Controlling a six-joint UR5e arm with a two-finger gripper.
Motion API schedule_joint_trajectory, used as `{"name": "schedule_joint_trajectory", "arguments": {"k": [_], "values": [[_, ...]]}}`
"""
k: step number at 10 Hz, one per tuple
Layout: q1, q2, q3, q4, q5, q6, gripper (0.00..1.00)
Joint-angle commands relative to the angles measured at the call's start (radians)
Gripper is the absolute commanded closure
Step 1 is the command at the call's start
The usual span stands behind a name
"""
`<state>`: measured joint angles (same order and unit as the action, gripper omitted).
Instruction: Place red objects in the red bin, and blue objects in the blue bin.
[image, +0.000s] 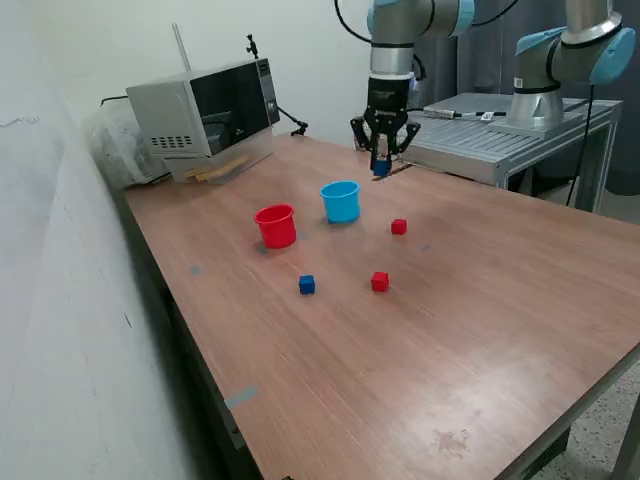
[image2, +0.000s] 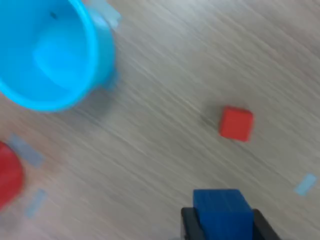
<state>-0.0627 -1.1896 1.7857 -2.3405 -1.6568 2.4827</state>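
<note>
The gripper is hanging above the table, toward its far edge, with its jaws closed on a blue cube. The wrist view is showing the cube clamped squarely between the two fingers, so the hold looks secure enough for carrying. It is raised clear of the wood, presumably so it can pass over a rim rather than knock into one.

The blue bin is standing upright just beside the gripper, slightly nearer the table's middle. In the wrist view its mouth is open and it looks empty inside. I judge the step in hand to be carrying this cube over that opening; a short sideways shift seems to be what remains, then a release.

The red bin is sitting upright close beside the blue one, further toward the wall-side edge. Both bins are apart from each other, not touching.

Loose pieces on the table: a second blue cube lying nearer the front edge, a red cube near it, and another red cube closer to the bins. None is in a bin yet, so the sorting appears to be at an early stage.

A microwave is occupying the far corner, well apart.
</note>
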Motion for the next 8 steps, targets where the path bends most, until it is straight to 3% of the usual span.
{"name": "schedule_joint_trajectory", "arguments": {"k": [1,3,7,8], "values": [[-0.182,-0.056,0.02,0.044,-0.001,0.004,1.0],[-0.236,-0.041,0.023,0.053,0.002,0.001,1.0],[-0.243,0.004,0.026,0.052,0.008,0.002,1.0],[-0.243,0.028,0.014,0.05,0.023,0.002,1.0]]}}
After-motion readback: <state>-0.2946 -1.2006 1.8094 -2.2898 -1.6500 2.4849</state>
